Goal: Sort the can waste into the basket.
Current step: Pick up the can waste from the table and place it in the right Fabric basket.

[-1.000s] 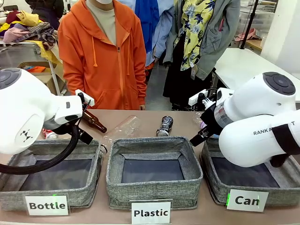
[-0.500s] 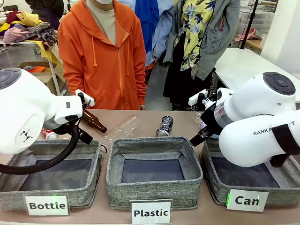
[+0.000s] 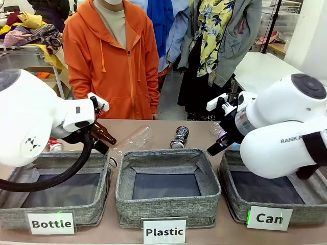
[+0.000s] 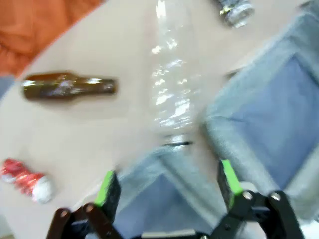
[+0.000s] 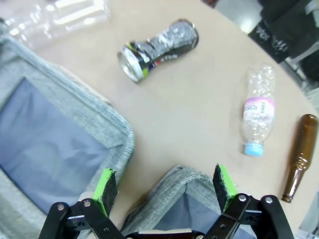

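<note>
Left tool (image 4: 167,181), right tool (image 5: 165,182): both agape.

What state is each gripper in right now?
Left gripper: open, holding nothing.
Right gripper: open, holding nothing.

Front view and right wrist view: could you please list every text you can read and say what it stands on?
"Bottle": left card, before the left basket.
"Plastic": middle card, before the middle basket.
"Can": right card, before the right basket.
"RANK": cut-off lettering on the right arm.
Pink label on the clear plastic bottle: blurred, unreadable.
Print on the crushed can: too small to read.
</note>
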Controlling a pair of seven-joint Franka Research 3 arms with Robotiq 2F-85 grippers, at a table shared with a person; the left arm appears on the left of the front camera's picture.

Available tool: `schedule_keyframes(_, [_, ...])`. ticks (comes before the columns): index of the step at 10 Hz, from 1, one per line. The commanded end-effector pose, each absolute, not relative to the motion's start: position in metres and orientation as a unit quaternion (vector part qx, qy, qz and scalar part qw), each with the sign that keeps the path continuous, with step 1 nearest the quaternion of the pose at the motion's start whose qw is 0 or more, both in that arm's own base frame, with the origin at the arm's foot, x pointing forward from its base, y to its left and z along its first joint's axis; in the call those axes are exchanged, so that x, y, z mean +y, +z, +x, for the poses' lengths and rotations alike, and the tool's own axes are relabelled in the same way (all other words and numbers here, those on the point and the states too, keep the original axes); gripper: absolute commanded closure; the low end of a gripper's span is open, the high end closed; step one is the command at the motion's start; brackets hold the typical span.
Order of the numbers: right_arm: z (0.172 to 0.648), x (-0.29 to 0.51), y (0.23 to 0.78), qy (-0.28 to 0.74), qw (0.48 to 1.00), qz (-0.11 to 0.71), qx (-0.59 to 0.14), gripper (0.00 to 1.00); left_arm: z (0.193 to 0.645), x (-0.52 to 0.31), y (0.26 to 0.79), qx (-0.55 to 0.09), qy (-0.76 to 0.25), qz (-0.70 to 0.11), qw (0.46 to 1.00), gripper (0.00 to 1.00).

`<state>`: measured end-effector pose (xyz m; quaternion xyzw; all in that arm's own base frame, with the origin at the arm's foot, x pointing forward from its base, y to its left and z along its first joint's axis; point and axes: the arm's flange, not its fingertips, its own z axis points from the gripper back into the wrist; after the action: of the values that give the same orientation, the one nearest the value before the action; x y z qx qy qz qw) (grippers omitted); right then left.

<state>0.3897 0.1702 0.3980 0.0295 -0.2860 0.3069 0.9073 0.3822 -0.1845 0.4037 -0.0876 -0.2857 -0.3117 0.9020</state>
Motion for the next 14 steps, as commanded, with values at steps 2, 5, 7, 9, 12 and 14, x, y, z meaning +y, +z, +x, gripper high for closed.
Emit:
schedule_keyframes(2, [0.361,0.149,0.451,0.288,0.915,0.15,-0.241,0.0,0.354,-0.169,0.46,-0.223,-0.276,-0.205,0.912,0.0])
schedule_keyframes(5, [0.336,0.083,0.488,0.2,0.885,0.374,-0.193,0.0,0.329,-0.12,0.496,-0.117,-0.327,-0.38,0.857,0.0])
schedule_keyframes(7, [0.334,0.017,0.483,0.135,0.853,0.458,-0.21,0.0,0.33,-0.04,0.494,-0.143,-0.27,-0.468,0.829,0.0])
schedule_keyframes(9, [0.331,-0.044,0.463,0.045,0.824,0.517,-0.228,0.0,0.325,0.054,0.48,-0.201,-0.149,-0.543,0.802,0.0])
schedule_keyframes(12, [0.324,-0.116,0.43,-0.073,0.78,0.566,-0.256,0.0,0.262,0.071,0.451,-0.318,0.001,-0.585,0.746,0.0])
schedule_keyframes(14, [0.318,-0.143,0.417,-0.122,0.764,0.572,-0.273,0.0,0.245,0.046,0.446,-0.362,0.066,-0.587,0.721,0.0])
